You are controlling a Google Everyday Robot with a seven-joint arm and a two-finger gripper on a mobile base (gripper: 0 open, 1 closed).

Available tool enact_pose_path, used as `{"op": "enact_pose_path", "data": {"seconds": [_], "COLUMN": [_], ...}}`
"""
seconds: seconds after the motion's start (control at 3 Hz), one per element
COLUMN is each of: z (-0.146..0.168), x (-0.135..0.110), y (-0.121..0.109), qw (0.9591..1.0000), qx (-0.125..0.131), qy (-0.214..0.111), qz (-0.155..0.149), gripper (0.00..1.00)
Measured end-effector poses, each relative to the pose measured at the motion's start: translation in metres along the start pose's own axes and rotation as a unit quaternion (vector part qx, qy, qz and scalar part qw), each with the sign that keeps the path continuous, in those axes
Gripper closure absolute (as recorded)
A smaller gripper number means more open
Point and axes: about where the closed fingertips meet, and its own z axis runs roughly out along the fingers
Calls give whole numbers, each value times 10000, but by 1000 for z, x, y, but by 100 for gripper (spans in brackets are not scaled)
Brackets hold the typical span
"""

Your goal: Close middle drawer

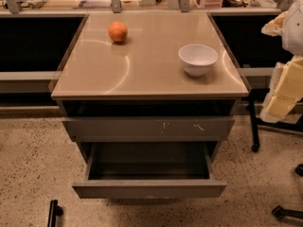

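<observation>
Gripper [284, 89] hangs off at the right-hand edge of the scene, higher than the cabinet's top and clear of it. It touches nothing, and it is fully open. I see nothing held in it.

Risks first. Between the gripper and its target sits the scratched upper drawer [149, 128], which stands slightly proud of the cabinet. A push that lands too high would hit that front instead, and the wrong drawer would go in. A push on one end of the front might skew the drawer on its runners and jam it part way. Coming in low from the right, the arm could also clip the cabinet's corner, and the white bowl [198, 58] stands on the top on the gripper's side, far nearer to it than the orange [118, 31].

Now the target: the middle drawer [149, 189] lies well below the gripper and across to its left as I see it. It is pulled far out, its dark inside bare and its plain front facing the floor space. The two are well apart, so the approach is not yet begun.
</observation>
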Motion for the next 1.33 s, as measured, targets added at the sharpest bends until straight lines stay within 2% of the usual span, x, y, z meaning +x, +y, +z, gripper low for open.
{"op": "enact_pose_path", "data": {"seconds": [0.33, 0.67, 1.0, 1.33], "z": [0, 18, 72, 120], "x": [0, 9, 30, 45], "y": [0, 11, 40, 60], "qw": [10000, 9997, 9945, 9880], "qx": [0, 18, -208, -477], "qy": [0, -149, -564, -708], "qz": [0, 212, 858, 1286], "gripper": [0, 0, 0, 0]}}
